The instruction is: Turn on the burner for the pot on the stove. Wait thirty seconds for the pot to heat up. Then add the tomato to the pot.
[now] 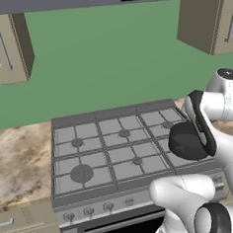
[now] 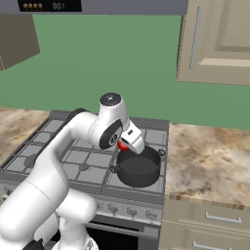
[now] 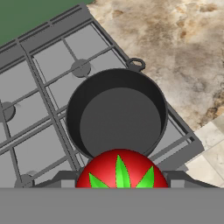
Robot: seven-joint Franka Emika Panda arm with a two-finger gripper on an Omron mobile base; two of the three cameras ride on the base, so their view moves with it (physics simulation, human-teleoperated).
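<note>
Three views, taken in turn.

Left base view: the stove is seen w/ six burners under dark grates; the pot sits on the front right grate, partly hidden by the white arm bent across it.

Right base view: the pot is shown at the stove's front right corner, next to the marbled counter. The tomato is carried just above the pot's rear rim; it is largely masked by the gripper.

Hand view: the tomato is pinched between the two fingers, green stem leaves facing the camera. The open pot lies directly beyond it and looks empty. Whether the burner is lit cannot be told.

Handling (judged): the tomato is light, smooth-skinned and soft, so it is likely to slip under a loose grip and bruise or split under a hard one. It is best held across its widest part w/ moderate force and released low over the pot's middle, approx. centred, to avoid a bounce off the rim.
</note>
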